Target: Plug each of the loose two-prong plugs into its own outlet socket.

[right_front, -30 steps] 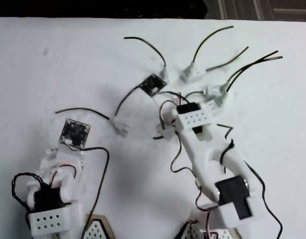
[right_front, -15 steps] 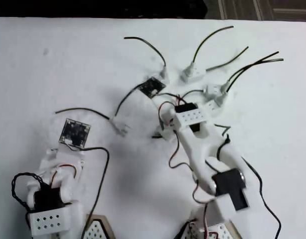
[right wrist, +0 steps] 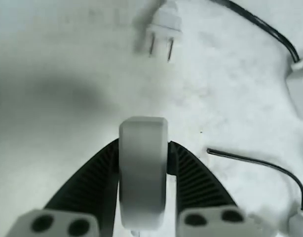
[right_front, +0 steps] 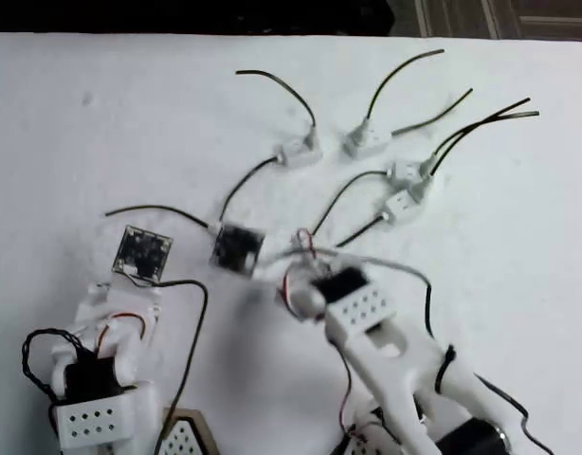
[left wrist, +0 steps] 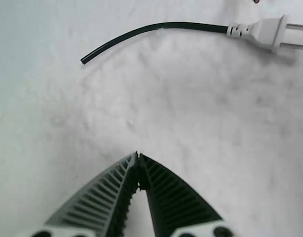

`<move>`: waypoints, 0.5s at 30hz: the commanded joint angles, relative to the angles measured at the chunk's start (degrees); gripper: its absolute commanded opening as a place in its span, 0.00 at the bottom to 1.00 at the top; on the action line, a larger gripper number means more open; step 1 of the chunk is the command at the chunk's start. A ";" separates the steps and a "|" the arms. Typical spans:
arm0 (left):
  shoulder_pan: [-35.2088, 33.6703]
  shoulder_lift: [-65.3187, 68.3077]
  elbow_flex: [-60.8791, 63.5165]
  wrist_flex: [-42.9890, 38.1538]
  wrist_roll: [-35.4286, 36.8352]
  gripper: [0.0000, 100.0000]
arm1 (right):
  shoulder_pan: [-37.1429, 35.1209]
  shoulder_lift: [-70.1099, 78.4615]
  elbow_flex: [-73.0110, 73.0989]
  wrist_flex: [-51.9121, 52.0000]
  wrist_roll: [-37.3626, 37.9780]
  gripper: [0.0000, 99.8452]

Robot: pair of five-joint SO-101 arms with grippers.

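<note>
— Tool status, both arms?
— Right tool (right wrist: 143,148): fingers clamped on a white rounded piece (right wrist: 143,170), seen end-on. Whether it is a plug or a socket cannot be told. Left tool (left wrist: 138,165): ribbed fingers together at the tips, nothing between them, over bare counter.
— Surface and surroundings?
— White counter (right_front: 73,133) with a grainy, slightly lumpy cover. A dark band runs beyond its far edge.
— Task items: location and appearance?
— One two-prong plug (left wrist: 264,33) lies flat on the counter. It has a white body, two straight metal prongs, and a ribbed collar where its black cord (left wrist: 151,27) enters. The cord curves away to a cut free end. In the right wrist view the same plug (right wrist: 164,24) lies just ahead of the held piece, apart from it, prongs pointing toward it. In the high view the cord (right_front: 154,210) runs across in front of the left arm toward the right arm's wrist. Four other white connectors (right_front: 364,140) lie on the far half of the counter, each with a black cord. They are too small to tell plugs from sockets.
</note>
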 commanded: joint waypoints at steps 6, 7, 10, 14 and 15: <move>0.13 -0.31 -0.26 0.09 -0.44 0.02 | 2.07 -3.47 10.55 -9.36 2.73 0.17; 0.13 -0.31 -0.26 0.09 -0.44 0.02 | 3.03 -3.47 10.73 -9.36 2.29 0.21; 0.13 -0.31 -0.26 0.09 -0.44 0.02 | 4.53 -3.56 10.55 -9.36 -0.09 0.23; 0.13 -0.31 -0.26 0.09 -0.44 0.02 | 4.44 -4.53 10.11 -5.85 -0.44 0.24; 0.13 -0.31 -0.26 0.09 -0.44 0.02 | 4.44 -5.67 9.41 -3.91 -0.70 0.24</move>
